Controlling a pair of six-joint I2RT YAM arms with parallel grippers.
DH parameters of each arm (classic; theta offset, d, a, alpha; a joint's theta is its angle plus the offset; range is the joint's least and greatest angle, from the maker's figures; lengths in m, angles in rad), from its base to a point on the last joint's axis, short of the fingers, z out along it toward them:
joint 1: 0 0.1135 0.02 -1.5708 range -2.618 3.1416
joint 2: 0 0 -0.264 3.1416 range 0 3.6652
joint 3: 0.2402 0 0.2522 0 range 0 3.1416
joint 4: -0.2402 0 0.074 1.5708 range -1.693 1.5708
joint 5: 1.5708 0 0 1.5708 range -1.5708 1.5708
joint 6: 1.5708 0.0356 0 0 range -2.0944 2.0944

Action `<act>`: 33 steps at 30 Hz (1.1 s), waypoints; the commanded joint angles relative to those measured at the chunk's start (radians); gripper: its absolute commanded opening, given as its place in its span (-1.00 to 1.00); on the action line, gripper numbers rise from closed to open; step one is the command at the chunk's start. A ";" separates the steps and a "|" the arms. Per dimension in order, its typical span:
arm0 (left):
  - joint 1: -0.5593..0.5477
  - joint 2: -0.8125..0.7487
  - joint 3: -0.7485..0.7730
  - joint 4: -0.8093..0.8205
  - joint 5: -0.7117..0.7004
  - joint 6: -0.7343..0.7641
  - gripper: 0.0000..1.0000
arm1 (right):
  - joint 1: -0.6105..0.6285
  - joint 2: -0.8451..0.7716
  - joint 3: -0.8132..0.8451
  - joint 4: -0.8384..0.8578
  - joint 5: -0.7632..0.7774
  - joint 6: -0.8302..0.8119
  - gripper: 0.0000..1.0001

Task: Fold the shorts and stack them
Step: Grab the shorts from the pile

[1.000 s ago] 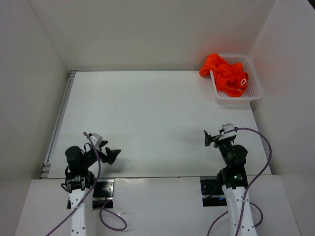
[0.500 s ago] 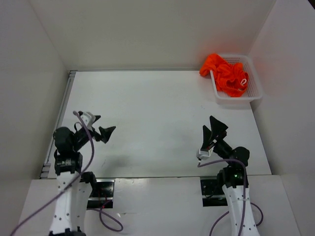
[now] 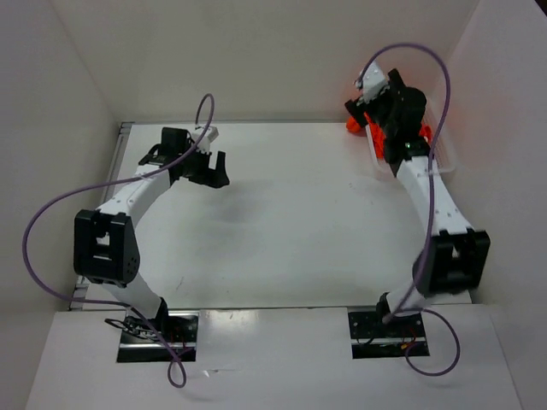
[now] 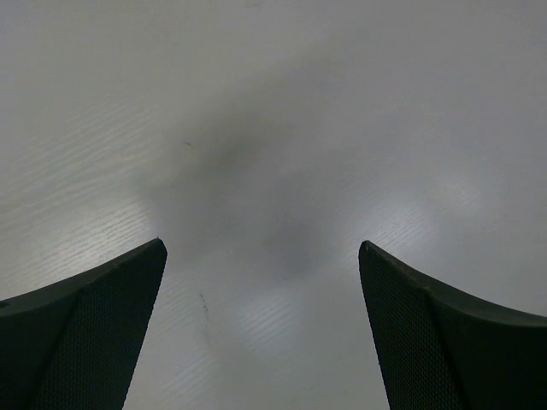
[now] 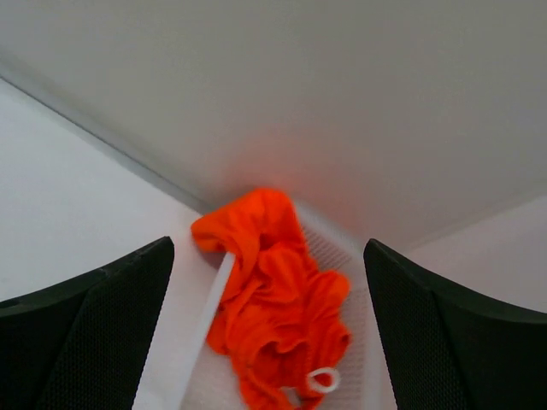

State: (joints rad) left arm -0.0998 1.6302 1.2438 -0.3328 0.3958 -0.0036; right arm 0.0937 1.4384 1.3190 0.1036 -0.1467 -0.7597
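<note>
shorts (image 5: 278, 307) lie crumpled in a heap inside the white basket (image 5: 335, 249) at the far right corner of the surface (image 3: 291, 222). one orange lobe spills over the basket's rim, and a loop of white drawstring (image 5: 323, 378) shows at the near end of the heap. nothing is folded or spread out yet, so by my reading the task is at its very first step: reaching in to take the garment out.

the right end effector (image 5: 265, 252) hangs above the basket with its fingers spread wide and nothing between them. in the right wrist view the heap sits squarely between the two fingers and below them, apart from both. in the top view the arm hides most of the basket, so how close the fingers are to the cloth cannot be told.

the left end effector (image 4: 261, 252) is likewise released and empty. it sits over bare surface on the far left, well apart from the shorts.

the next move likely calls for lowering the right fingers onto a thick bunch of fabric. they should pinch cloth only, not the mesh or rim, then lift the shorts clear to the open surface for spreading.
</note>
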 commanded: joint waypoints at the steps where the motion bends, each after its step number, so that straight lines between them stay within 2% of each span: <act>1: -0.041 0.052 0.121 -0.058 -0.072 0.004 1.00 | -0.099 0.271 0.249 -0.271 0.133 0.510 0.91; 3: -0.041 0.075 0.166 -0.087 -0.058 0.004 1.00 | -0.188 0.469 0.477 -0.420 0.081 0.738 0.83; 5: -0.050 0.091 0.178 -0.109 -0.035 0.004 1.00 | -0.221 0.549 0.578 -0.444 0.070 0.819 0.76; 14: -0.051 0.111 0.209 -0.153 -0.060 0.004 1.00 | -0.267 0.761 0.658 -0.392 0.193 0.869 0.59; 19: -0.051 0.111 0.200 -0.175 -0.078 0.004 1.00 | -0.276 0.783 0.605 -0.410 0.115 0.885 0.55; 23: -0.077 0.120 0.213 -0.186 -0.114 0.004 1.00 | -0.276 0.792 0.566 -0.410 0.249 0.957 0.48; 27: -0.101 0.120 0.223 -0.186 -0.133 0.004 1.00 | -0.276 0.780 0.566 -0.420 0.320 1.010 0.29; 31: -0.101 0.120 0.223 -0.186 -0.133 0.004 1.00 | -0.276 0.717 0.566 -0.455 0.381 1.039 -0.11; 33: -0.101 0.120 0.223 -0.186 -0.124 0.004 1.00 | -0.276 0.667 0.543 -0.475 0.424 1.056 -0.14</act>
State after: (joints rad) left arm -0.2039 1.7439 1.4288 -0.5175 0.2737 -0.0036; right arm -0.1757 2.2181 1.8835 -0.3355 0.1837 0.2428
